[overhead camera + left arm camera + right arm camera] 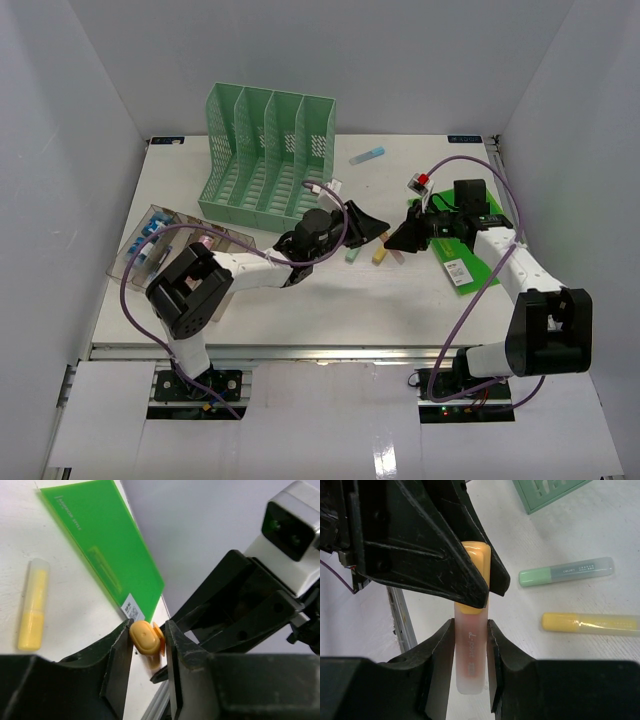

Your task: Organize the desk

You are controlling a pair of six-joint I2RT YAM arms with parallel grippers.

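My right gripper (pixel 470 630) is clamped on the frosted barrel of an orange-capped plastic highlighter (pixel 469 672), which it holds above the middle of the wide flat white surface with a metal rail front edge (pixel 300 320). My left gripper (pixel 148 630) straddles the cap, jaws close on both sides; whether they truly pinch it I cannot tell. I judge the pen light, stiff and smooth, prone to twist or slip. The cap might pull off under load, so the barrel looks the surer hold.
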